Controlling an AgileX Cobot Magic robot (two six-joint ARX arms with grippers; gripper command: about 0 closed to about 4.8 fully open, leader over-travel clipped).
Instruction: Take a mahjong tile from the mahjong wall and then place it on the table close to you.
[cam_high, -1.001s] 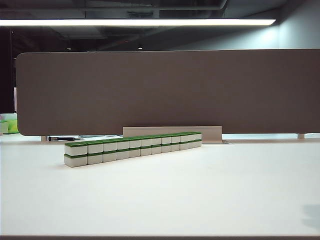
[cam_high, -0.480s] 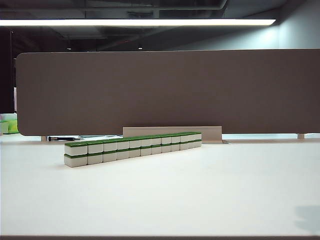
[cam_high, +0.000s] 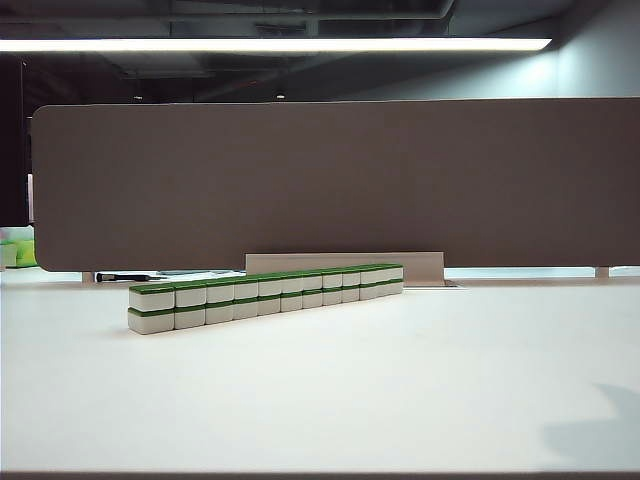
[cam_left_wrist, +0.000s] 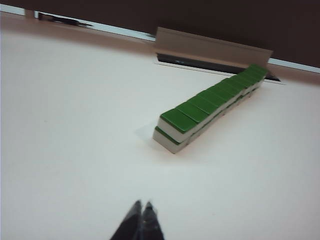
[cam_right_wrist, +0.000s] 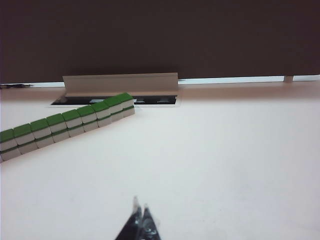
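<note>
The wall (cam_high: 265, 297) stands on the table (cam_high: 330, 390) as one long row, two tiers high, with green tops, running at a slant toward the partition (cam_high: 330, 180) and its metal foot (cam_high: 345, 263). The left gripper (cam_left_wrist: 141, 210) hangs above bare table, well apart from the near end of the wall; its tips are pressed together and hold nothing. The right gripper (cam_right_wrist: 139, 209) is also closed and empty, above bare table.
</note>
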